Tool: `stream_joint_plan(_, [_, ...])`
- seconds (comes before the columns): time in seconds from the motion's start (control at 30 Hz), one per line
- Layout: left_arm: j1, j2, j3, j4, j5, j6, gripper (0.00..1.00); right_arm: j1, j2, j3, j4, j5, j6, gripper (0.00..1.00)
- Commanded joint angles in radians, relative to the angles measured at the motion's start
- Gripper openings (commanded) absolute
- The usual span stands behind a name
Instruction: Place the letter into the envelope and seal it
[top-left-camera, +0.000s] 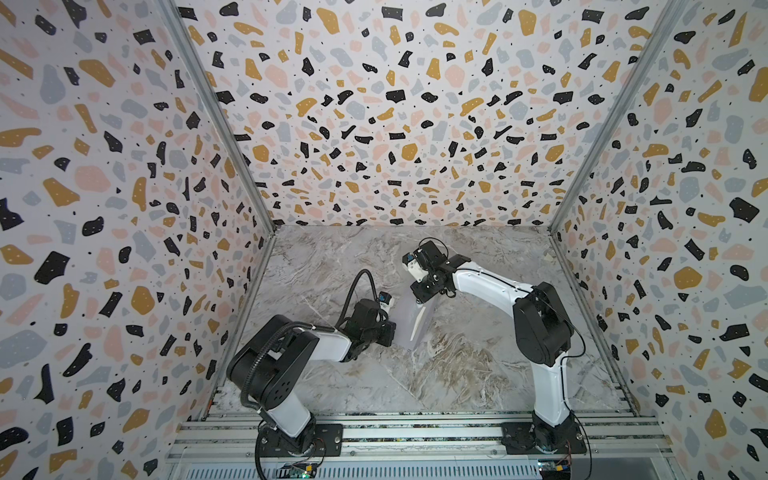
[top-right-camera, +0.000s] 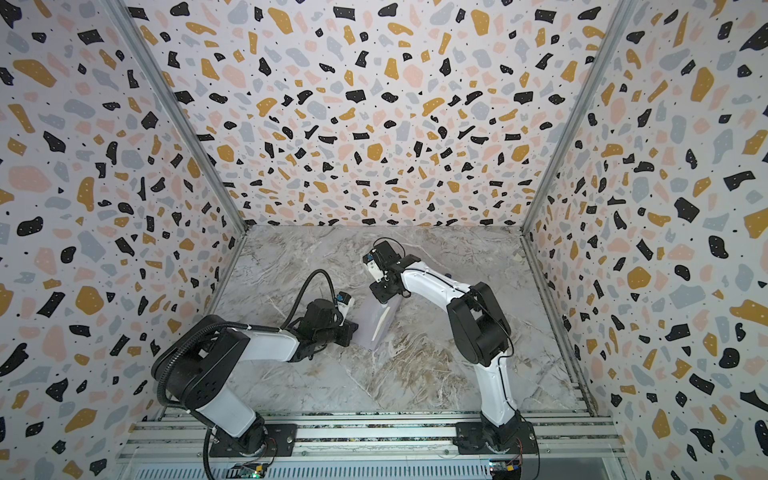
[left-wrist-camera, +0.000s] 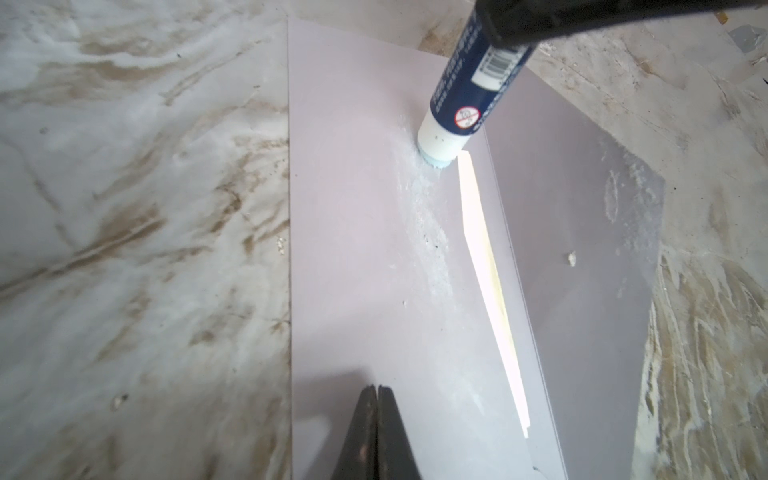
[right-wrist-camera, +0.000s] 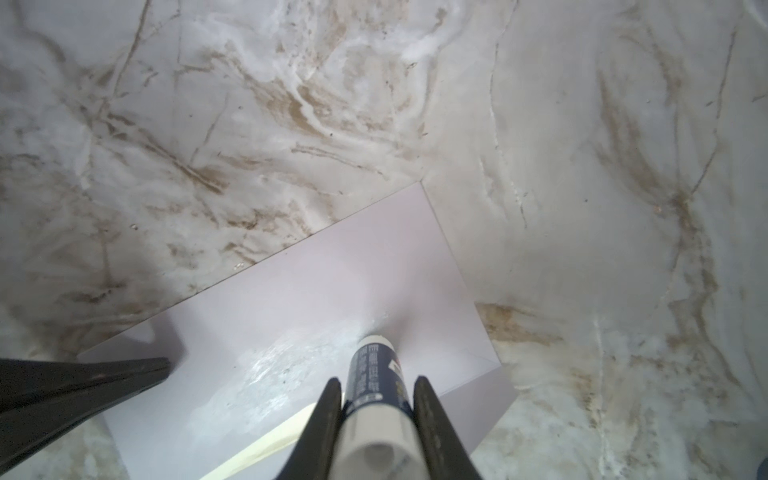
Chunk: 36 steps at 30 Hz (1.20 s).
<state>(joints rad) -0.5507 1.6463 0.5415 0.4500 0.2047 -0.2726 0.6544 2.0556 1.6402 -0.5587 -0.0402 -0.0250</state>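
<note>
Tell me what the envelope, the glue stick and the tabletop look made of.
The envelope: matte lavender-grey paper, judging by its thin edges and crisp fold. The glue stick: likely smooth plastic, with a printed blue label. The tabletop: marble-patterned, stone or laminate unclear.

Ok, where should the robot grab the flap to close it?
Probably the flap by its outer free edge, coming from the side away from the letter. It lies open, hinged at the fold, so only that edge can lift. The right gripper holds the glue stick, so that goes down first.
</note>
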Motion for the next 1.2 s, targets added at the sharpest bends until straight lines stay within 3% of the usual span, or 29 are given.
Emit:
stream_joint_plan(0.0, [0.005,0.034,-0.017,-0.083,-0.018,0.017,0.0,-0.039,0.035,0.031,-0.043,0.065,-0.025,0.0])
stream_joint_plan(0.13, [0.005,0.029,-0.019,-0.083,-0.021,0.019,0.0,-0.054,0.039,0.042,-0.042,0.049,-0.024,0.0])
stream_joint_plan(0.27, [0.005,0.03,-0.019,-0.085,-0.021,0.018,0.0,-0.068,0.013,0.044,-0.023,-0.05,-0.015,0.0])
stream_joint_plan(0.87, [0.004,0.032,-0.007,-0.082,-0.01,0.012,0.0,-0.188,-0.225,-0.021,0.093,-0.326,0.063,0.0])
stream_joint_plan(1.13, [0.004,-0.133,0.109,-0.16,-0.017,0.023,0.0,-0.22,-0.373,-0.16,0.285,-0.466,0.153,0.0])
stream_joint_plan(1.17, [0.004,-0.159,0.128,-0.17,-0.022,0.024,0.04,-0.22,-0.395,-0.185,0.321,-0.476,0.163,0.0])
